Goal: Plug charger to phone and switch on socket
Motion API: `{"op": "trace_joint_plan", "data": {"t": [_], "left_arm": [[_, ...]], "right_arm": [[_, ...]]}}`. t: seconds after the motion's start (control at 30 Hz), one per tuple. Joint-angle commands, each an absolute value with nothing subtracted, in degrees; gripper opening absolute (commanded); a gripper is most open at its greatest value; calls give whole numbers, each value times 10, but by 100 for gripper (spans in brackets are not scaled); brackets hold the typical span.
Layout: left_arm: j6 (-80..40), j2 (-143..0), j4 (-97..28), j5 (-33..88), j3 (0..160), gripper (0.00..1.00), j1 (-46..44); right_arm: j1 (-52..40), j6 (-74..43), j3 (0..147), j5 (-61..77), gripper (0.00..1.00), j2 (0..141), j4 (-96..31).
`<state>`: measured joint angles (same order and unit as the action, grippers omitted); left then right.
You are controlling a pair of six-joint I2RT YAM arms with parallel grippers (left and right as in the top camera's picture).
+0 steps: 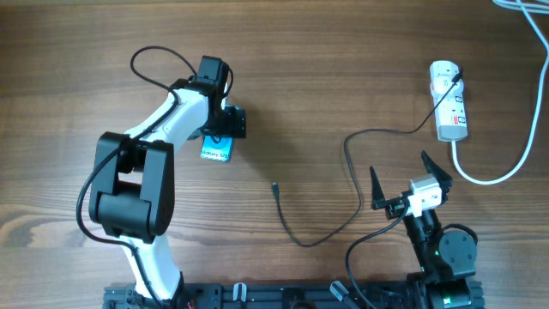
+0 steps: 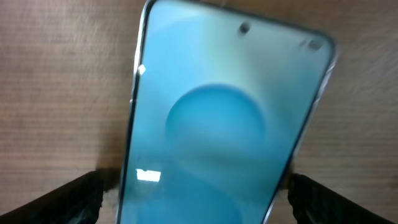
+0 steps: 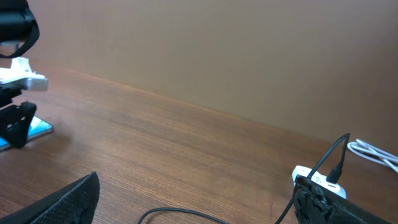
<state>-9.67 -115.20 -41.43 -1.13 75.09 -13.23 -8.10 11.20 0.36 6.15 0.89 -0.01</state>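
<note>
Two arms at a wooden desk: my left gripper [image 1: 221, 136] hangs over the small flat smartphone with the bright cyan-turquoise screen [image 1: 216, 153], which lies face up on the brown wooden table [image 1: 343, 60], left of centre. In the left wrist view the jaws stand wide, one black finger [image 2: 78, 198] on each side of the phone's near end, with a thin strip of table showing between each finger and the phone's edge. A darker oval fills the middle of the screen.

My right gripper [image 1: 406, 178] is raised over the right side of the table, spread wide and holding nothing.

The thin black charger cable [image 1: 346, 154] runs from the white oblong power strip [image 1: 449, 101] at the far right, passes just left of my right gripper, loops towards the near edge and rises again. Its small plug tip [image 1: 274, 185] lies free on the wood between the two arms, near the phone but apart from it.

A black plug [image 1: 455, 78] sits in the power strip's far end, and small red marks show on its face. A thicker white cable [image 1: 506, 176] curves away from the strip's near end towards the right edge. Whether the strip's switch is on, I cannot tell.
</note>
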Motion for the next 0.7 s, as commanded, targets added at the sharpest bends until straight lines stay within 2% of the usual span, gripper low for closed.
{"op": "trace_joint_plan", "data": {"t": [0.0,0.17,0.23,0.3,0.43,0.6,0.67], "left_arm": [[-137,-1176,-454,6,723,100,-131],[-140,-1176,-466,6,723,100,-131],[-140,-1176,-469,20,723,89,-131],[-140,-1176,-485,53,723,89,-131],[-149,-1176,-539,91,723,82,-131],[-203,-1176,-584,94,723,84,-135],[-202,-1176,-581,88,723,100,-135]], "right_arm": [[-84,105,3,56,100,6,3],[-84,105,3,56,100,6,3],[-84,105,3,56,100,6,3],[-84,105,3,56,100,6,3],[-84,105,3,56,99,6,3],[-84,105,3,56,100,6,3],[-84,105,3,56,100,6,3]]}}
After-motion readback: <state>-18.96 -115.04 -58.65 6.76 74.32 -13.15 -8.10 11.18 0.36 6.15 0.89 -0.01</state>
